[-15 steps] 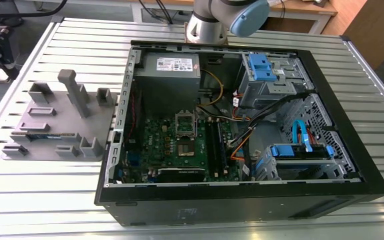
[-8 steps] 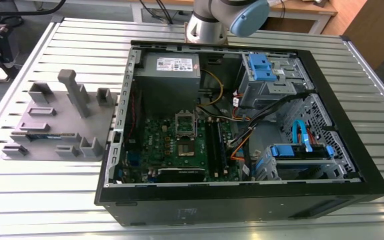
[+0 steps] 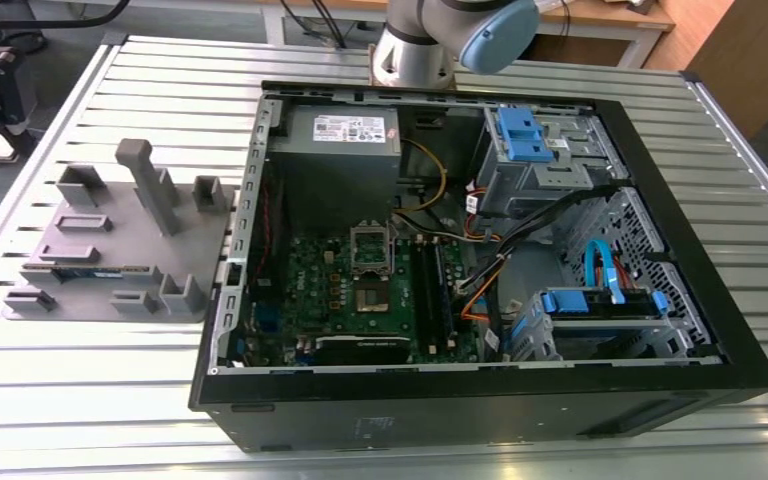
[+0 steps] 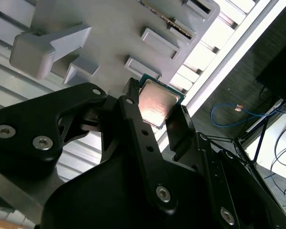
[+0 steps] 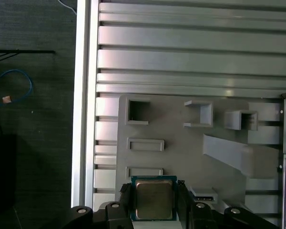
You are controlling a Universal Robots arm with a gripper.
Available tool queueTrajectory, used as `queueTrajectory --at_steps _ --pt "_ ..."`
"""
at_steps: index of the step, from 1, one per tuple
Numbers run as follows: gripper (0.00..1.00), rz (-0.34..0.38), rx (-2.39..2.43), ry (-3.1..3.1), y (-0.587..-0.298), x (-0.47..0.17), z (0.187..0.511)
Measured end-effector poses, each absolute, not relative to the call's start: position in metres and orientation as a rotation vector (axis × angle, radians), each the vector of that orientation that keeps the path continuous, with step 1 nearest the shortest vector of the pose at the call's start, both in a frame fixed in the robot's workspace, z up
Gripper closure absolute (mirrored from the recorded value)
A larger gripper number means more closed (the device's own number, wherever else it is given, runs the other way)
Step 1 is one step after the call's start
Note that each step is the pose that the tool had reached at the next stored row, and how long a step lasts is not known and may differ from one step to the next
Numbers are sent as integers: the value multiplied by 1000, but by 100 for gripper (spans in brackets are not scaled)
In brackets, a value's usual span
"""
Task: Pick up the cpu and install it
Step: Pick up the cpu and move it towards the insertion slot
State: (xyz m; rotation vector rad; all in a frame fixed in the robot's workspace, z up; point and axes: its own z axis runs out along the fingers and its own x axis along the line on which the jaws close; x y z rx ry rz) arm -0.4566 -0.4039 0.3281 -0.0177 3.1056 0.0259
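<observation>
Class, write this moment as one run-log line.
gripper: shut on cpu | cpu: held above grey fixture tray | install: not yet done

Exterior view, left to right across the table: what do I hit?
Grey fixture tray → left wall of the open computer case → green motherboard → orange cables → blue drive caddy → case's black right wall.

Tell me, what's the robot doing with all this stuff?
The robot arm's black pincer is gripping a small square chip with a silvery metal top, the cpu, by two opposite edges. It holds the chip up above the grey plastic parts tray on the ribbed metal table. The open black computer case sits beside that tray, and the chip is not in it yet.
</observation>
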Motion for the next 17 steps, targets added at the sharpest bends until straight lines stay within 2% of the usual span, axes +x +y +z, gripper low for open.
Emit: queueTrajectory --at_steps 17 --pt "53 26 -18 3105 -404 -457 358"
